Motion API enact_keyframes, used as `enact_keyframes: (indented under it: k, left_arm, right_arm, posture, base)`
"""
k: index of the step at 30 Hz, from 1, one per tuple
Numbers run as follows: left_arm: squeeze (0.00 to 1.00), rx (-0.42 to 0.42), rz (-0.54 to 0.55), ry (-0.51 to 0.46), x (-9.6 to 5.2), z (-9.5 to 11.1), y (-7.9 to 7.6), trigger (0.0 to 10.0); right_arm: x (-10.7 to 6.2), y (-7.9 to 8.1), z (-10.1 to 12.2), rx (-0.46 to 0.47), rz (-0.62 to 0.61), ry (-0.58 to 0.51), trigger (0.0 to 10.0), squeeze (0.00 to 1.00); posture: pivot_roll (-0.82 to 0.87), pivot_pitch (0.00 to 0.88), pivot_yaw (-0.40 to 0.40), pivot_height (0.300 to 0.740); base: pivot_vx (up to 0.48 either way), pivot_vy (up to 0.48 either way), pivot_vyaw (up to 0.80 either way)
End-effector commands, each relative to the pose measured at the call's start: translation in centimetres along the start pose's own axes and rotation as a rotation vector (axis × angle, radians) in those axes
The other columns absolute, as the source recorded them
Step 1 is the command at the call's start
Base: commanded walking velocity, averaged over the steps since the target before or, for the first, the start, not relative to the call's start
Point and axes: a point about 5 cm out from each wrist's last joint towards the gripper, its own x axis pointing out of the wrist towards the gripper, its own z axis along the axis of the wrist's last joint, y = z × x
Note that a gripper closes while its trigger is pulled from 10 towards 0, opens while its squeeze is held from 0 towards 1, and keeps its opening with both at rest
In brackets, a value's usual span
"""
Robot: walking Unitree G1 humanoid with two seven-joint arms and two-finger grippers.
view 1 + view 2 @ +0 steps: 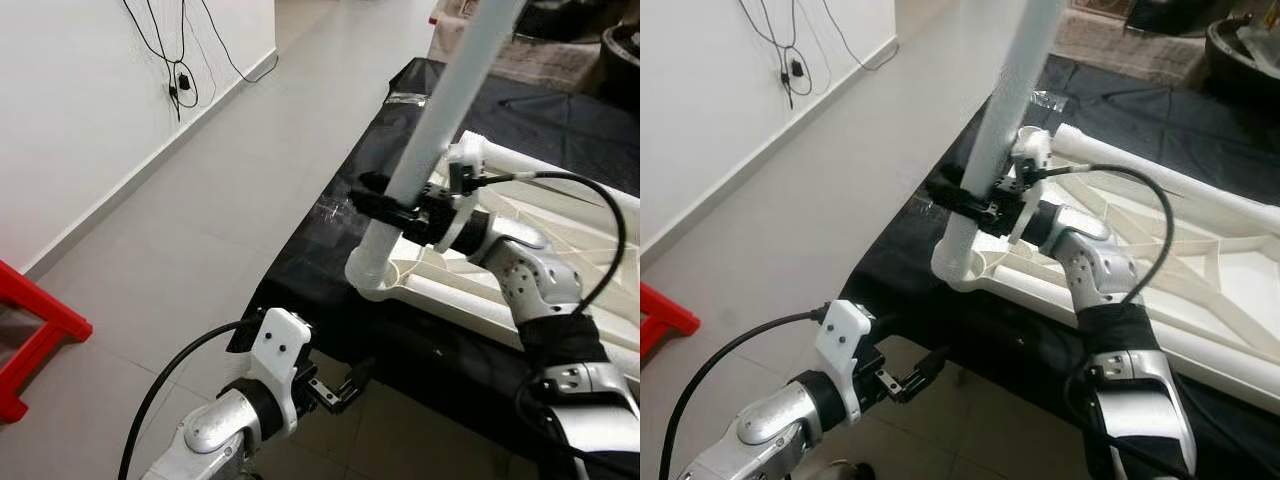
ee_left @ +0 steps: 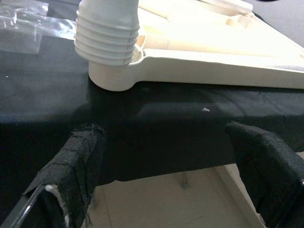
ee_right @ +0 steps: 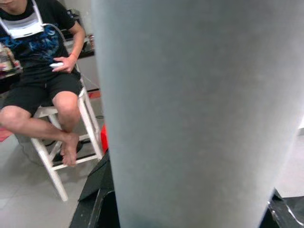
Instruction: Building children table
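Note:
A white plastic tabletop (image 1: 470, 290) lies upside down on a surface draped in black cloth (image 1: 340, 250). A long white table leg (image 1: 440, 120) stands tilted in the round corner socket (image 1: 375, 280); its ribbed threaded end (image 2: 107, 40) sits at the socket. My right gripper (image 1: 385, 205) is shut on the leg just above the socket, and the leg (image 3: 199, 114) looms large in the right wrist view. My left gripper (image 1: 345, 385) hangs low in front of the cloth's near edge, open, its two fingers (image 2: 71, 166) spread with nothing between them.
A person sits on a white stool (image 3: 66, 142) with a phone in hand. A red stool (image 1: 30, 330) stands at the left by the white wall, where cables (image 1: 180, 80) hang. Grey tiled floor (image 1: 200, 200) lies open to the left.

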Motion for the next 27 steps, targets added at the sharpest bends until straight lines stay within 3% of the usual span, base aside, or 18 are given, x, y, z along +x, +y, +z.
enact_keyframes:
  k: [1,7,12,27]
  left_arm:
    - [0.0,-0.01,-0.002,0.024,-0.5,-0.1,-0.2,10.0]
    - [0.0,-0.014,0.005,0.033,-1.0,0.1,-0.4,10.0]
    - [0.0,-0.018,0.014,0.049,-1.4,0.2,-0.5,10.0]
    - [0.0,-0.026,0.024,0.071,-1.9,0.3,-0.7,10.0]
  right_arm:
    - [0.4,0.0,0.5,-0.044,0.045,0.015,10.0,0.0]
    - [0.8,0.1,0.7,-0.082,0.126,0.054,10.0,0.0]
    - [1.0,0.0,2.4,-0.117,0.22,0.065,10.0,0.0]
    - [1.0,-0.4,3.8,-0.143,0.322,0.091,10.0,0.0]
  posture:
    - [0.2,0.227,-0.086,0.74]
    - [0.21,0.247,-0.086,0.74]
    - [0.21,0.267,-0.088,0.74]
    - [0.21,0.292,-0.09,0.74]
  base:
    - [0.0,0.0,0.0]
    - [0.0,0.0,0.0]
    - [0.0,0.0,0.0]
    - [0.0,0.0,0.0]
